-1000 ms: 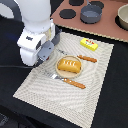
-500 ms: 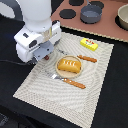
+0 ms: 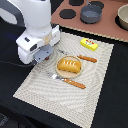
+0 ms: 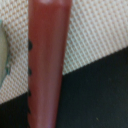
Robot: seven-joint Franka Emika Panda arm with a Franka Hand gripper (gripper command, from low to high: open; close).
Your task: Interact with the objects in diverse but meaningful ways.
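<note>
1. Closest to the wrist camera, a brown sausage (image 4: 46,62) fills the frame as a long reddish-brown cylinder with small dark marks down one side; it is blurred. Behind it lies woven beige placemat (image 4: 92,42) and dark table.
2. In the exterior view the white arm sits at the exterior view's left, its gripper (image 3: 44,54) low over the placemat (image 3: 50,87). The fingers are hidden by the wrist housing, so I cannot tell how wide the pincer stands or whether it has hold of the sausage.
3. Near the middle of the mat lies an orange-handled fork (image 3: 69,81), metal end toward the arm.
4. Just beyond it a tan plate (image 3: 62,74) carries the golden scored bread loaf (image 3: 69,65).
5. Behind the plate lies an orange-handled knife (image 3: 86,58), close to the plate's rim.
6. Farther back, at the mat's far corner, lies the yellow packet block (image 3: 89,44); a red and white label shows on it, but its writing is too small to read.
7. Farthest away, on a brown stove board (image 3: 107,27) with dark round burners, stands a grey-blue pot (image 3: 90,13); a second, tan vessel (image 3: 122,16) is cut by the exterior view's right edge.
</note>
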